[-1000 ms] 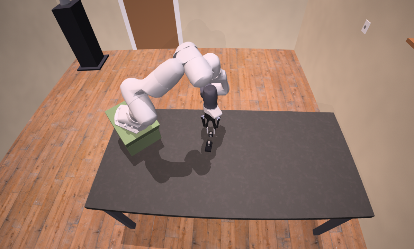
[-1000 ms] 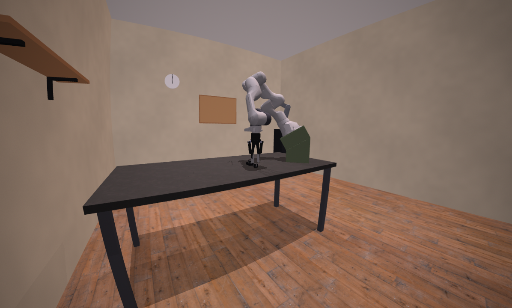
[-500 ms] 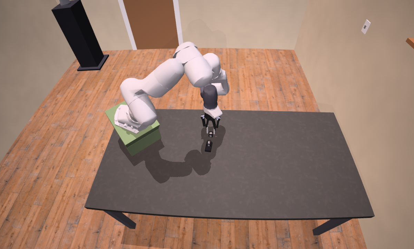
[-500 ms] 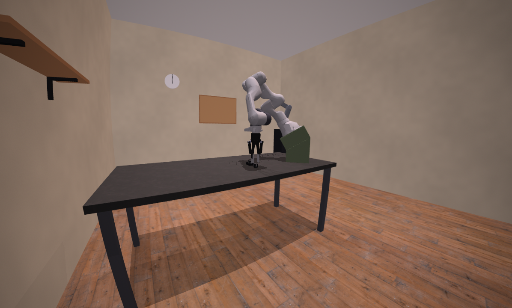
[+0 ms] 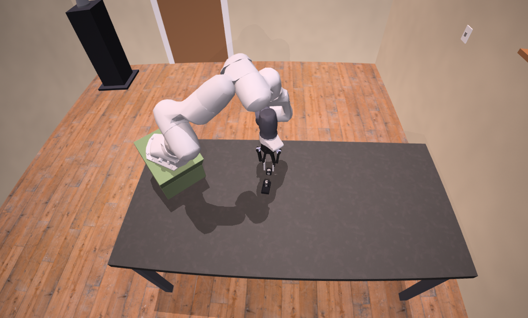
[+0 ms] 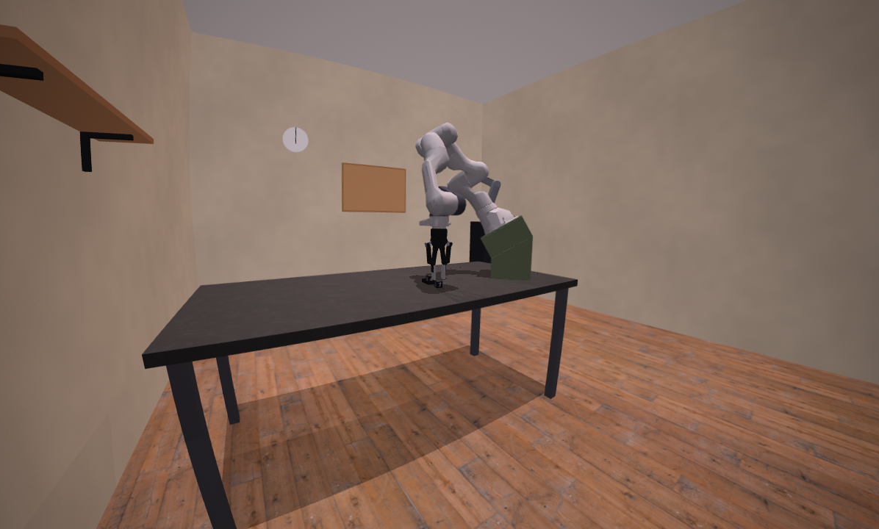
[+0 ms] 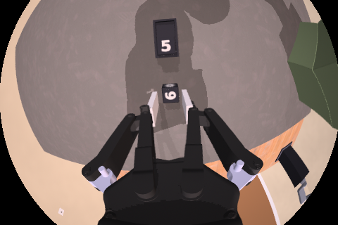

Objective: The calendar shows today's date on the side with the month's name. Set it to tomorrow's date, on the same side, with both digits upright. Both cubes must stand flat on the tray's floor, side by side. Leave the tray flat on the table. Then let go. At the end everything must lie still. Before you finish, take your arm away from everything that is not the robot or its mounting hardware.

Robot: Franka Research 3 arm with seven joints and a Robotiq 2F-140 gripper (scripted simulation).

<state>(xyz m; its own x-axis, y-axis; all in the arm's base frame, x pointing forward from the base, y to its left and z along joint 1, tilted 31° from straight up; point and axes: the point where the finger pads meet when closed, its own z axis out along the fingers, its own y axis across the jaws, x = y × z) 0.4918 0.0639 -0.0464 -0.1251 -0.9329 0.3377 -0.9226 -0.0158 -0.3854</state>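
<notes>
A small black cube with a white 6 on top (image 5: 268, 171) (image 7: 169, 95) stands on the dark table (image 5: 337, 205), outside the tray. My gripper (image 5: 268, 166) (image 7: 170, 98) (image 6: 437, 275) points straight down over it. Its fingers stand partly open, one on each side of the cube, with a small gap on both sides. Just beyond lies the black tray (image 5: 265, 191) (image 7: 165, 27), flat on the table. It holds one cube with a white 5 on top (image 5: 266, 183) (image 7: 165, 46) at its near end. The tray's far half is bare. The month's name does not show.
The green block (image 5: 179, 177) (image 6: 511, 253) (image 7: 315, 66) that bears the arm's base stands at the table's back left corner. The arm's shadow falls across the tray and the cube. The table's edges are far from the gripper on all sides except the back.
</notes>
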